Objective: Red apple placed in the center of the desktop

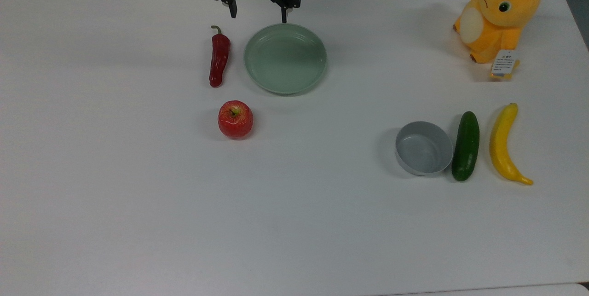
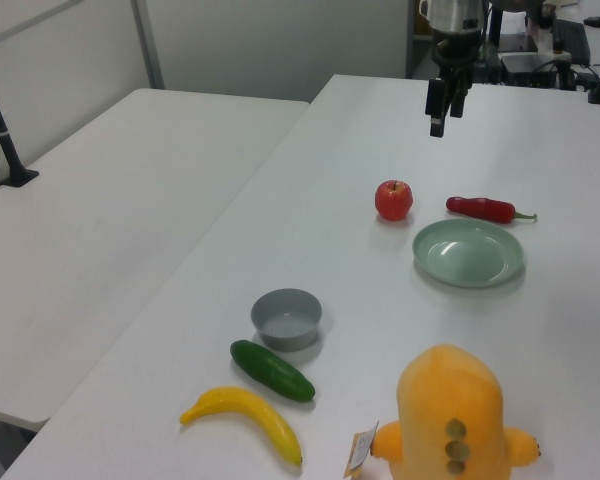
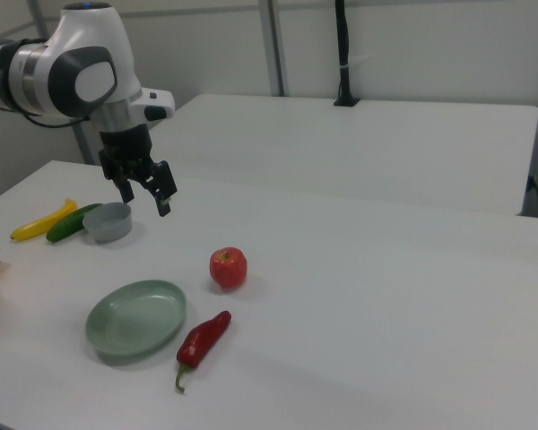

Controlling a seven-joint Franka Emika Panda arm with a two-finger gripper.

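Note:
The red apple (image 1: 235,119) rests on the white desktop (image 1: 138,222), just below the red chili in the top view. It also appears in the left view (image 2: 393,200) and the right view (image 3: 228,268). My gripper (image 1: 258,14) hangs open and empty above the far edge of the desktop, over the green plate's far rim and well apart from the apple. In the right view the gripper (image 3: 145,202) is up in the air to the apple's upper left. The left view puts the gripper (image 2: 437,122) high behind the apple.
A red chili (image 1: 219,59) lies beside a green plate (image 1: 285,59). At the top view's right sit a grey bowl (image 1: 424,148), a cucumber (image 1: 465,145), a banana (image 1: 502,144) and an orange plush toy (image 1: 499,15).

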